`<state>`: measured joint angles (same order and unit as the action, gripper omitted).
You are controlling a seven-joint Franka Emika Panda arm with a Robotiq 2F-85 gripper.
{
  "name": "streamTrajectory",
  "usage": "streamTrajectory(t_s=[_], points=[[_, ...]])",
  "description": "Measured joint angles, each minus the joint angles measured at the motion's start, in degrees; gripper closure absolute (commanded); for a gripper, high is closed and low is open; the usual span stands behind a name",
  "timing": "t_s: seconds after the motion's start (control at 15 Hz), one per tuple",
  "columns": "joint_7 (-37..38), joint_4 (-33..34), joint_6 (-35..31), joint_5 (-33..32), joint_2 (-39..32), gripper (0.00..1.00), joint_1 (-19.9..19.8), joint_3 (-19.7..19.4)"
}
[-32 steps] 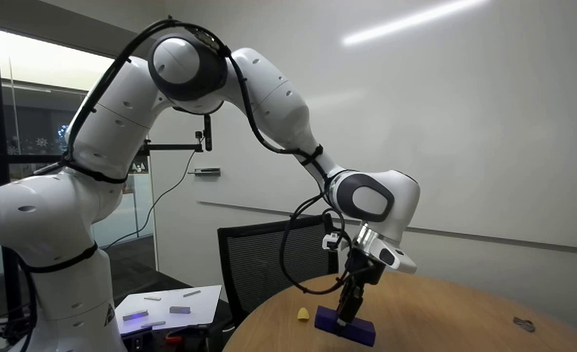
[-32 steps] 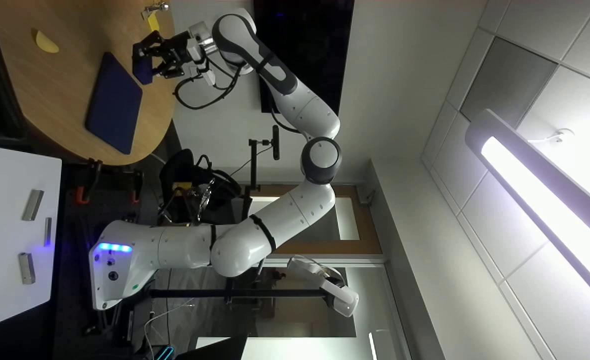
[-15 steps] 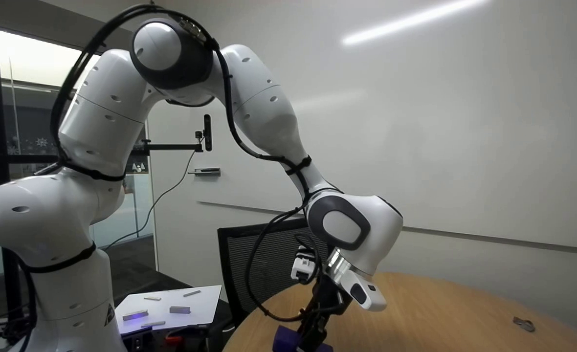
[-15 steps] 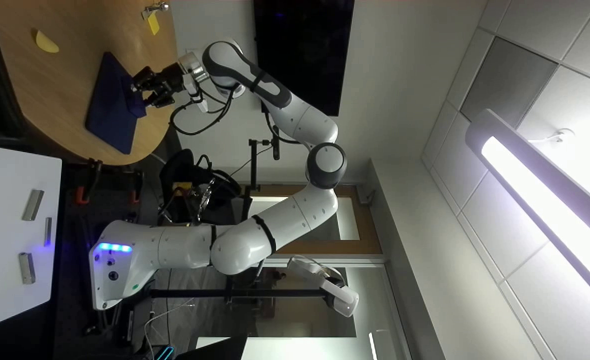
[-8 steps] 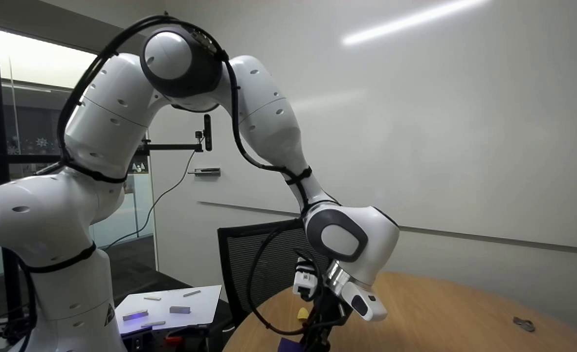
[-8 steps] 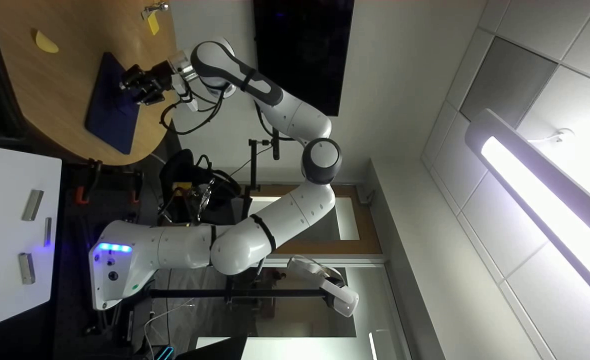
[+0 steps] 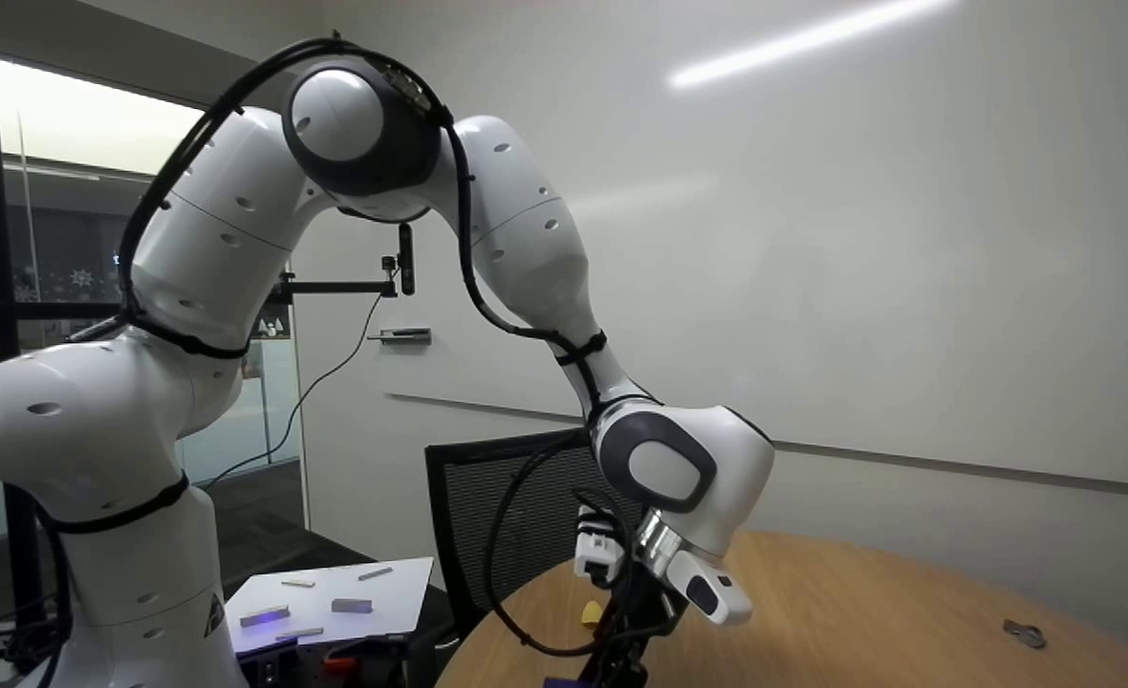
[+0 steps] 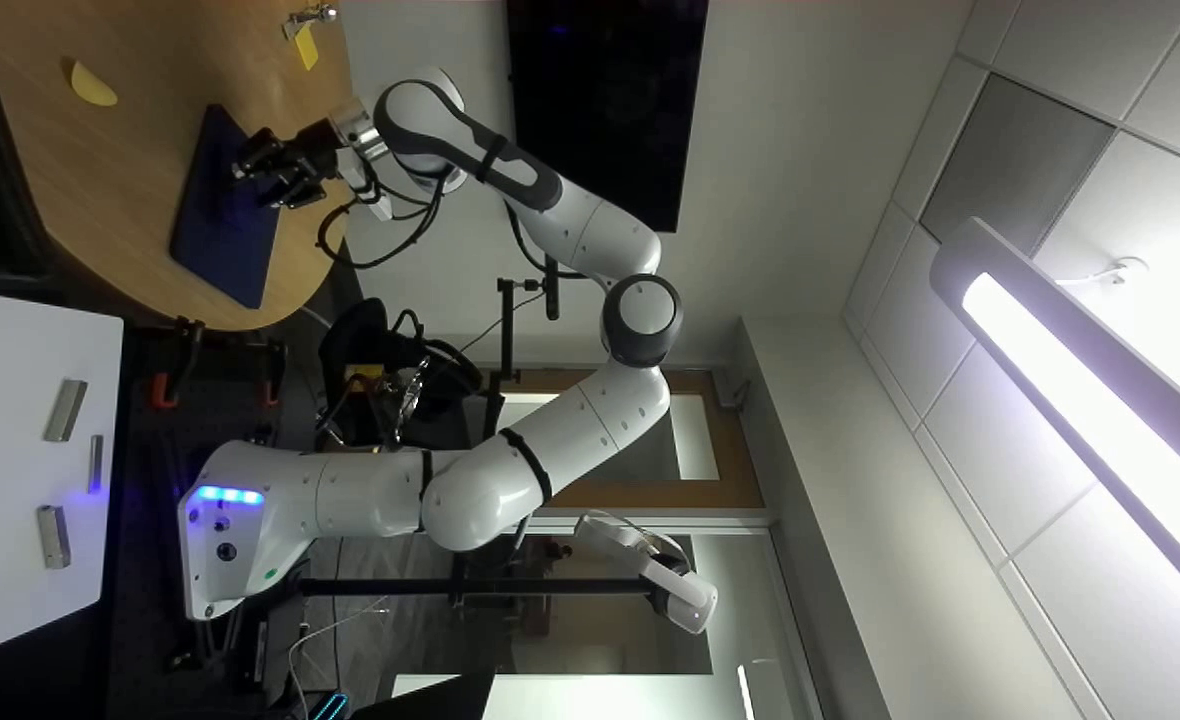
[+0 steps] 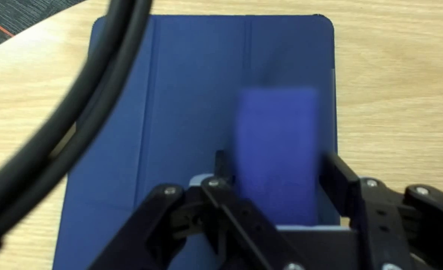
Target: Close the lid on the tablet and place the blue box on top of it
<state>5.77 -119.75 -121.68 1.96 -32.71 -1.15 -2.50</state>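
The tablet [image 8: 225, 258] lies flat on the round table with its dark navy cover closed; it fills much of the wrist view [image 9: 191, 93]. My gripper [image 9: 276, 155] is over the tablet and opening around the blue box [image 9: 278, 157], with a finger on each side of it. The box is blurred and lies over the tablet's right part in the wrist view. In an exterior view the gripper [image 8: 253, 187] is low at the tablet and mostly hides the box. In an exterior view only the box's top edge [image 7: 564, 682] shows at the bottom. I cannot tell whether box and tablet touch.
A small yellow piece [image 8: 93, 85] and a metal clip-like object [image 8: 310, 15] with a yellow tag [image 8: 306, 46] lie on the wooden table [image 7: 860, 612]. A black mesh chair [image 7: 516, 506] stands behind it. A white board with metal bars [image 8: 40, 500] is beside the robot base.
The gripper has carried the blue box from beside the tablet to over it and lowered it. In the last half second it moves only slightly, a little further down.
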Motion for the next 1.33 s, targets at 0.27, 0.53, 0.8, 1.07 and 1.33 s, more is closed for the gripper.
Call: streamTrajectory(t_s=[0.27, 0.53, 0.8, 1.07, 1.33], points=[[0.0, 0.7, 0.0, -1.1, -0.3, 0.00, 0.7, 0.5], [0.0, 2.3, 0.0, -4.1, 0.2, 0.00, 2.2, 0.5], [0.1, 3.8, 0.1, -8.9, 4.1, 0.00, 5.2, 0.7], [0.1, 4.6, 0.2, -12.0, 9.4, 0.00, 7.4, 1.8], [0.1, 6.1, 0.2, -12.2, 12.7, 0.00, 7.8, 3.7]])
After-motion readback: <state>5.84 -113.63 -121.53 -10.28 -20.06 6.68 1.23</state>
